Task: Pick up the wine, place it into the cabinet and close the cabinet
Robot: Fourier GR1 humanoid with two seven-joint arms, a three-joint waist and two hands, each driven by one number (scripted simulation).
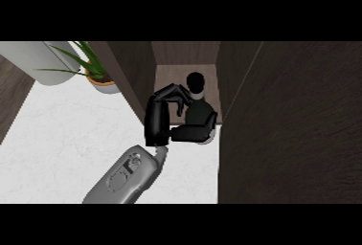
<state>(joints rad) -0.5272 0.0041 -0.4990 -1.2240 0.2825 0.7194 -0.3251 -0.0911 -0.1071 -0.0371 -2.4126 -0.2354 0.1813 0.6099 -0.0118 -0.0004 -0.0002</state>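
**Wine bottle held at the mouth of the open cabinet**

One grey forearm comes up from the near edge, smooth and rounded like moulded plastic, with a ribbed panel on its upper face. It ends in a glossy black hand. Which of the robot's arms this is I cannot say for sure; it sits left of centre, and only the one shows.

The hand's fingers are curled round the wine bottle, a dark, almost black cylinder with a narrower neck and a round top at its far end. The bottle looks tilted, its top pointing into the cabinet and its wider base nearer, where a pale rim shows beneath the thumb. The bottle sits right at the front lip of the cabinet floor, partly inside the opening; whether it rests on the floor I cannot tell.

The cabinet is dark brown wood with faint vertical grain. Its interior floor is a lighter, dull brown. A broad, flat dark panel fills the right side, standing tall and plain, and a narrower panel bounds the opening on the left.

The counter is white stone with soft grey veining. At far left stands a small potted plant with long, pointed green leaves in a rounded whitish-grey pot with an orange rim, beside a pale, curved grey object.
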